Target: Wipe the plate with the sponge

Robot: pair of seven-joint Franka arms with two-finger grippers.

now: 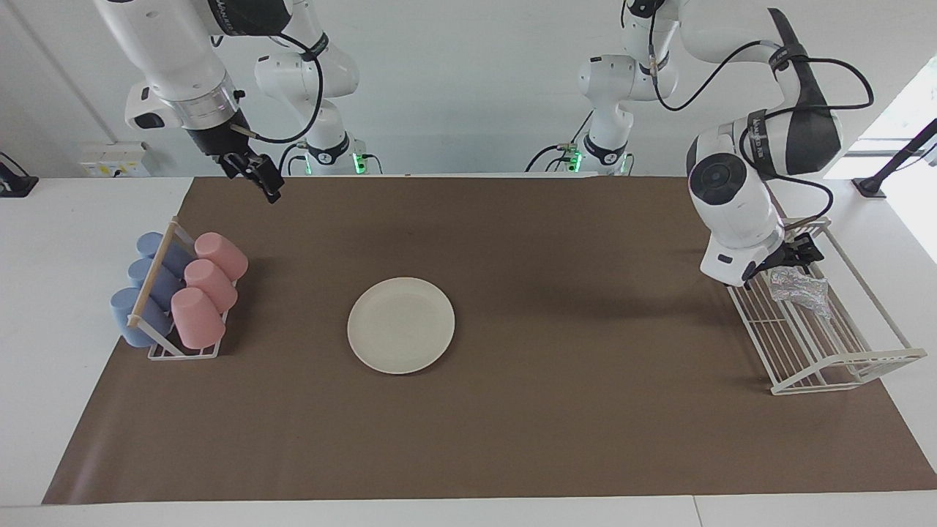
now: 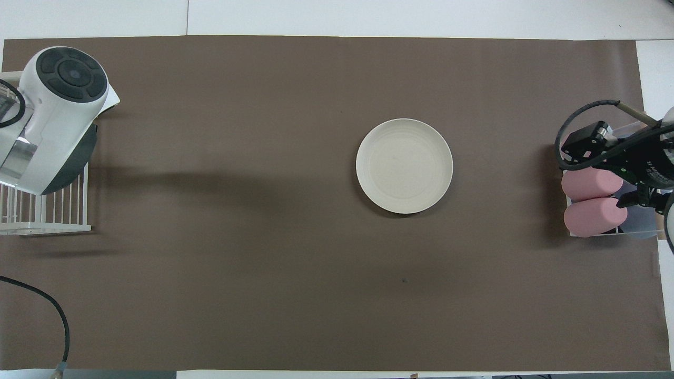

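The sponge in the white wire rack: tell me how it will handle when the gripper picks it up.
The sponge looks crinkled and thin, so it probably squashes between the fingers and feels very light. Its loose folds may catch on the wire rack as it lifts. The left gripper is right above it.

In the overhead view, the sponge (image 1: 799, 288) is hidden under the left arm's wrist housing, and the white wire rack (image 2: 45, 213) is largely covered by it and cut off by the picture's edge. The left gripper (image 1: 794, 256) is not shown there, and in the facing view its finger gap cannot be made out. The blue cups (image 2: 640, 221) are mostly hidden beneath the right gripper (image 2: 640, 197) in the overhead view.
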